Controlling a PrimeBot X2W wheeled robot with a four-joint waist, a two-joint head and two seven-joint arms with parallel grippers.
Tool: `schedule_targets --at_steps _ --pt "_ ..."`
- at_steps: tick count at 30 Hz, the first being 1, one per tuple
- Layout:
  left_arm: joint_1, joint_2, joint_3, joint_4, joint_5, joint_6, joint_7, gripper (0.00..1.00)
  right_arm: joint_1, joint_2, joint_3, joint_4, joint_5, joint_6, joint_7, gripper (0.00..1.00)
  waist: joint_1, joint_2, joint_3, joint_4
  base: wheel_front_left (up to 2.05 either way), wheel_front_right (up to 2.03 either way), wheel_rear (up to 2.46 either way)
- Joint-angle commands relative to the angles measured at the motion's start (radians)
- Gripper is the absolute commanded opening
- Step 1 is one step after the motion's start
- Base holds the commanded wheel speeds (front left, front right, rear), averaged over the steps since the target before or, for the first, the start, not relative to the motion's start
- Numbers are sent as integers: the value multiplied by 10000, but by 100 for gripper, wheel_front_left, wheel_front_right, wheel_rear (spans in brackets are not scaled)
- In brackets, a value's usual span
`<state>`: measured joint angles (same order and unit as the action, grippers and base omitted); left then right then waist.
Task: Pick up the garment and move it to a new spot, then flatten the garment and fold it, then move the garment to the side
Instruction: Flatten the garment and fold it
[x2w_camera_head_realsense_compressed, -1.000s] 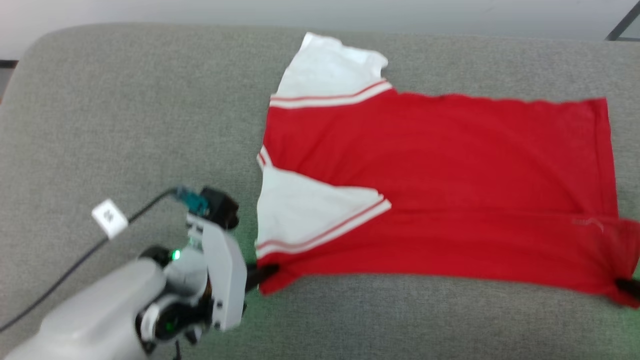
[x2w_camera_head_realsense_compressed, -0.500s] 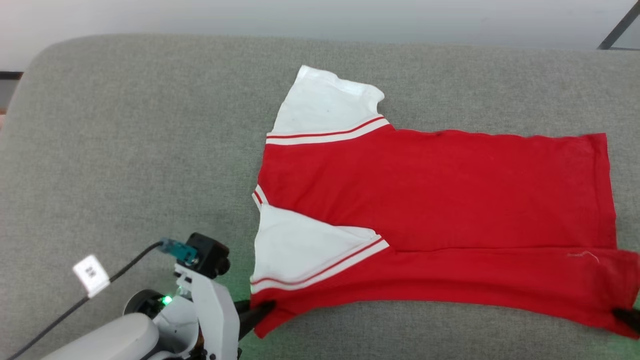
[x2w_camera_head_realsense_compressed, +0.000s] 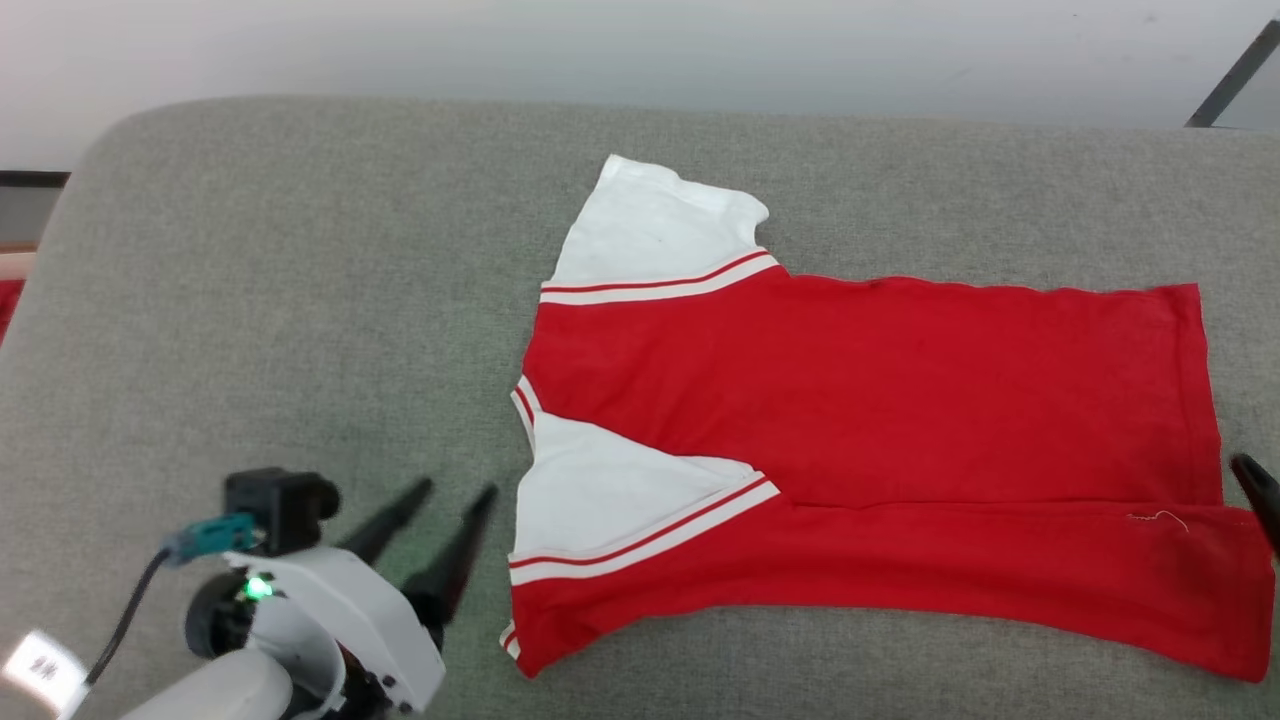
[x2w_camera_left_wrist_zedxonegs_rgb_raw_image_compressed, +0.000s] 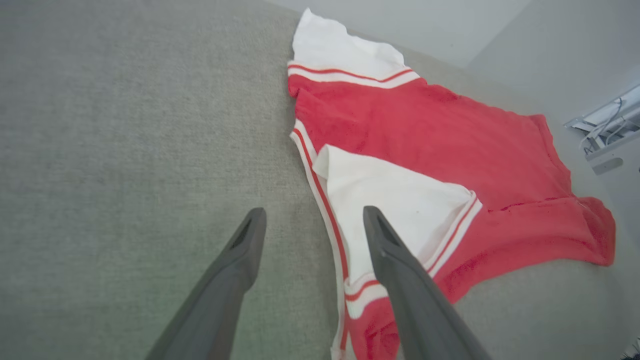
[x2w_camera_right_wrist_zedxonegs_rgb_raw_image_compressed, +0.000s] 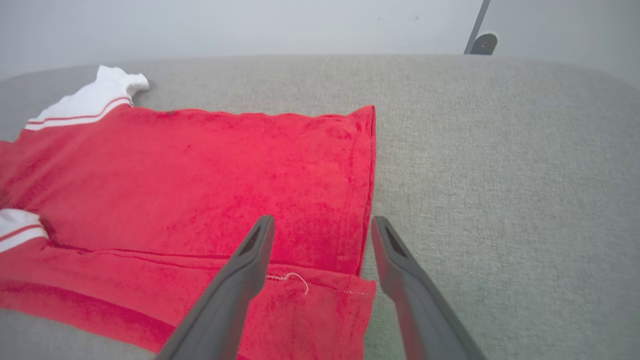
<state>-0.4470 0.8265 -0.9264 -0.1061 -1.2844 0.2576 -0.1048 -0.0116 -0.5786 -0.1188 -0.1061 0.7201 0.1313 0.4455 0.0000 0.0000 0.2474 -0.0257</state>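
Left wrist view: cabled white frame (x2w_camera_left_wrist_zedxonegs_rgb_raw_image_compressed: 607, 145) beyond garment (x2w_camera_left_wrist_zedxonegs_rgb_raw_image_compressed: 430, 135) | left pincer (x2w_camera_left_wrist_zedxonegs_rgb_raw_image_compressed: 314, 211) wide | right pincer (x2w_camera_right_wrist_zedxonegs_rgb_raw_image_compressed: 322, 220) wide

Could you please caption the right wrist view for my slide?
Open right gripper poised over the garment on grey cushion.

Soft matt cloth jersey (x2w_camera_head_realsense_compressed: 870, 400), coarse woven grey fabric cushion (x2w_camera_head_realsense_compressed: 300, 300), left hand (x2w_camera_head_realsense_compressed: 458, 487) with smooth matt dark plastic fingers (x2w_camera_left_wrist_zedxonegs_rgb_raw_image_compressed: 400, 280)

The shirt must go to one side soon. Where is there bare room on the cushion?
Widest: the cushion left of the shirt, from its white sleeves to the rounded corner, beyond the left gripper. Also bare right of the hem, beside the right gripper. The front strip is narrow.
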Motion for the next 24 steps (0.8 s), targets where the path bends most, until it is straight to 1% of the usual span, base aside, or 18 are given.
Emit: schedule_targets --at_steps 1,3,5,6,8,11,14,17,20,24 --pt "117 -145 245 174 391 257 -748 100 -228 578 -41 148 -447 -11 -816 100 0 0 -10 26 0 0 0" --pt "106 -296 460 373 693 441 -1191 100 -373 997 -13 267 -843 -11 -1611 100 0 0 1 12 0 0 0" --pt "-32 -483 827 579 948 515 -1449 100 -584 1426 1 354 -1130 -11 -2584 100 0 0 25 -23 0 0 0" --pt "-32 -483 827 579 948 515 -1449 100 -584 1426 1 354 -1130 -11 -2584 100 0 0 25 -23 0 0 0" --pt "-142 -662 1323 837 1164 470 -1550 100 -745 1726 104 474 -1466 -11 -3575 100 0 0 47 -110 0 0 0" --pt "-578 -830 1797 1201 1828 259 -1597 100 -1030 2071 236 735 -1798 -11 -4791 100 0 0 151 -303 0 0 0" --pt "-1305 -868 2079 1664 2693 -29 -1601 100 -1292 2289 368 964 -2231 -11 -5749 100 0 0 337 -564 0 0 0" --pt "-2357 -959 2069 2339 3334 -477 -1588 100 -1618 2491 482 1133 -2595 -11 -6499 100 0 0 618 -875 0 0 0" --pt "-3591 -1065 1880 3266 3789 -1022 -1287 100 -1880 2738 583 1164 -2943 -11 -6895 100 0 0 937 -1204 0 0 0" --pt "-5295 -1299 1513 4854 4351 -1826 -647 100 -2050 3040 844 1000 -3418 -11 -7093 100 0 0 1400 -1573 0 0 0"
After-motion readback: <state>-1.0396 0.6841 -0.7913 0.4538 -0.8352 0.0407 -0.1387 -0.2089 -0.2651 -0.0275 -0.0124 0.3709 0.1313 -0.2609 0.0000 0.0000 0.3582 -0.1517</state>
